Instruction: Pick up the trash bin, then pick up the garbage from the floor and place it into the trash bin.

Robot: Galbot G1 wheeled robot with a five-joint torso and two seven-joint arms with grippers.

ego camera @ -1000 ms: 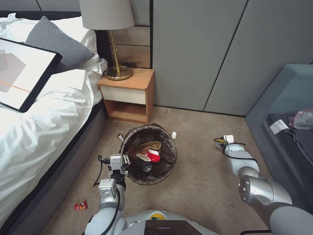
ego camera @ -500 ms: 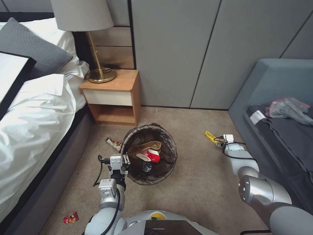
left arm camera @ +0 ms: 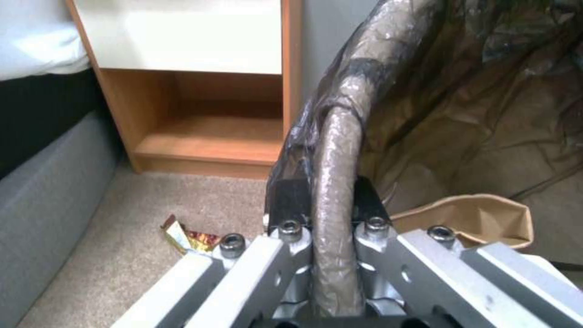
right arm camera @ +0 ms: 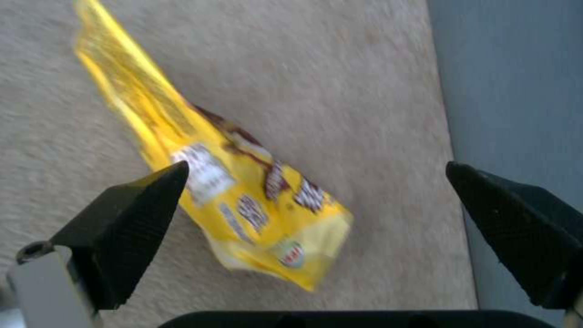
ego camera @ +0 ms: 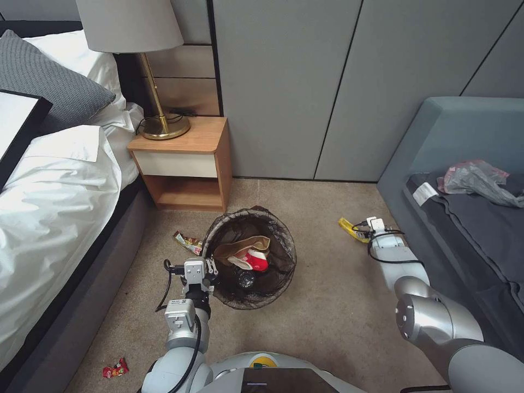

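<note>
L arm bent up from torso, wrist forward; left gripper [left arm camera: 331,218] pinches the rim of the trash bin [ego camera: 279,273], one of its fingers [left arm camera: 291,228] each side of the bag-covered lip. Bin sits off to the fingers' right, holding tan paper bag [ego camera: 240,246], red-white wrapper [ego camera: 254,260], dark bottle [ego camera: 244,278]. Small wrapper [left arm camera: 185,237] on carpet just beyond L fingers, toward nightstand [ego camera: 185,164].

R arm stretched fwd and low beside grey sofa [ego camera: 464,164]. Right gripper [right arm camera: 316,237] has fingers [right arm camera: 130,223] spread wide, nothing held. Yellow snack packet [right arm camera: 243,200] lies flat on carpet between and below them, nearer one finger; touching or not, cannot tell. Red wrapper [ego camera: 115,369] on floor by bed, well behind L fingers.
</note>
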